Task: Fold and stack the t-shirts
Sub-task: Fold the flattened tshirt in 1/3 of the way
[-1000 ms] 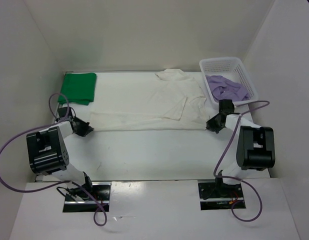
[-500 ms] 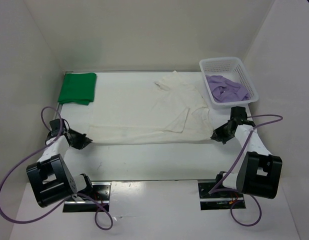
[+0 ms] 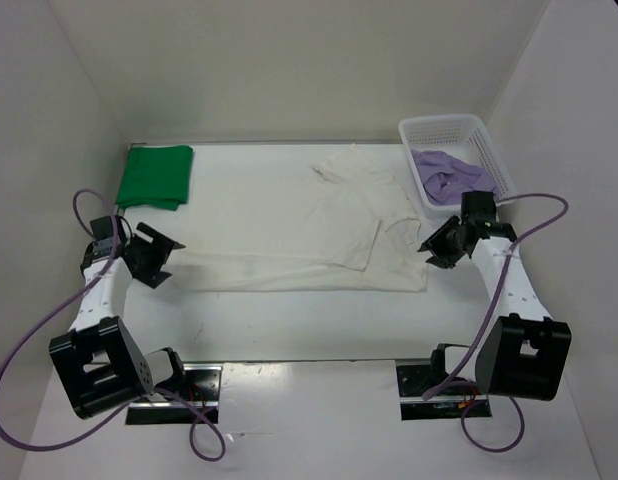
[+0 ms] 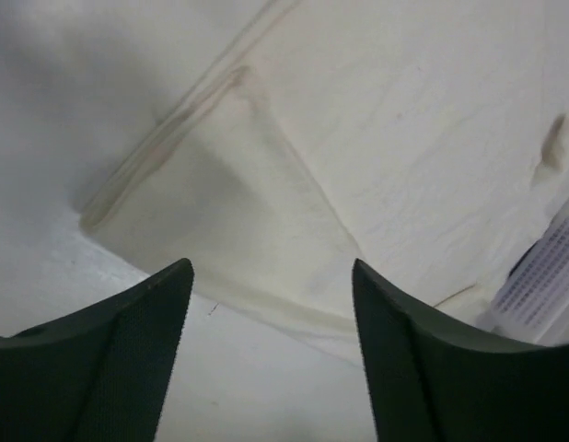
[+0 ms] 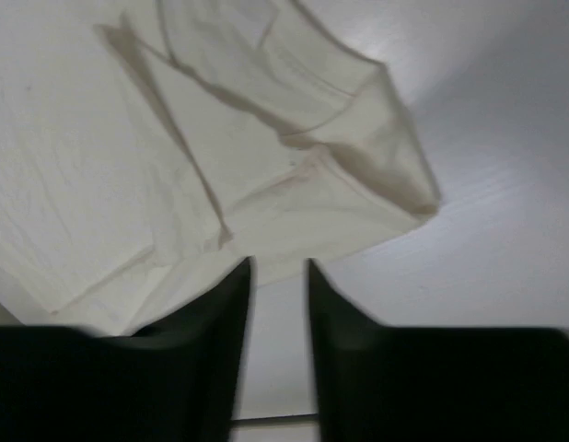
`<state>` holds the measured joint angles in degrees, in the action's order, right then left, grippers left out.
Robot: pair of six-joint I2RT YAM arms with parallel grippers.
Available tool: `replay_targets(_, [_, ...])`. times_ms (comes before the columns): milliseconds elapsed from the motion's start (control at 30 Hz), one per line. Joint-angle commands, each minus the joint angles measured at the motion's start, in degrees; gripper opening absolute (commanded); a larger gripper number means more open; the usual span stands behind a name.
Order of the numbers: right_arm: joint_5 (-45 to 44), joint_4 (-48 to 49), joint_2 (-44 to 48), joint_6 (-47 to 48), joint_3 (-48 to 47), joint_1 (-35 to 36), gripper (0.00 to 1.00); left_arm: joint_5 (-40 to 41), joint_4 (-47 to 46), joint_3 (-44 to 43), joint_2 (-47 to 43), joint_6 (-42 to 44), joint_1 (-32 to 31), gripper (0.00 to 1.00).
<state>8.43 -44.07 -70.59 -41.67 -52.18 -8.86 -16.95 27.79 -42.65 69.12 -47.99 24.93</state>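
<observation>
From above, the white shirt [image 3: 309, 230] lies spread across the middle of the worktop [image 3: 289, 320], one sleeve turned in over its body. The green shirt [image 3: 154, 177] sits folded at the far left corner. The purple shirt [image 3: 449, 175] is bunched inside the basket [image 3: 444, 122] at the far right. The left jaws are just off the white shirt's near left corner and the right jaws are at its near right corner.

From the left wrist, the left jaws are spread wide with nothing between them. The white shirt's [image 4: 386, 138] hemmed corner lies flat just beyond.

From the right wrist, the right jaws are parted by a narrow gap and hold nothing. The white shirt's [image 5: 128, 166] corner lies rumpled ahead of them.

The step in hand looks like laying the white shirt out flat, with both corners let go. The next fold likely calls for pinching one edge and carrying it across without dragging the lower layer.
</observation>
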Motion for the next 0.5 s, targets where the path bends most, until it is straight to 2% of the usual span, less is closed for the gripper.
replay_targets(0, [3.15,6.53,-3.75,1.94,-2.57,4.72,0.24,-3.43,-8.42,0.11,0.57,2.64,-5.05,0.73])
replay_targets(33, [4.39,9.33,-7.86,1.94,-1.88,7.86,0.13,-3.44,-9.50,0.11,1.10,1.94,-8.81,0.61])
replay_targets(67, [7.54,11.18,-9.73,1.33,-1.17,9.72,0.04,-2.74,-10.21,0.11,1.10,1.93,-10.93,0.44])
replay_targets(133, [9.15,15.32,-12.98,0.63,-1.17,15.85,0.00,-0.20,-11.36,-0.41,2.94,1.93,-14.80,0.33])
replay_targets(200, [6.97,19.45,-15.89,-0.86,-1.17,19.31,0.00,1.04,-12.23,-1.46,3.65,1.93,-19.90,0.29])
replay_targets(300, [8.44,23.85,-19.67,-1.66,-0.55,20.82,0.23,1.66,-14.77,-1.47,5.84,0.61,-26.93,0.29])
replay_targets(333, [9.06,23.86,-20.72,-2.18,-0.55,20.82,0.34,1.66,-15.48,-2.08,7.41,-0.08,-28.86,0.31])
replay_targets(367, [9.06,24.73,-22.38,-2.19,-0.55,21.34,0.37,1.66,-16.01,-2.08,8.47,-0.79,-32.19,0.31])
replay_targets(467, [9.06,25.27,-23.71,-1.66,-0.55,21.34,0.40,1.66,-17.24,-2.60,13.05,-1.32,-36.08,0.31])
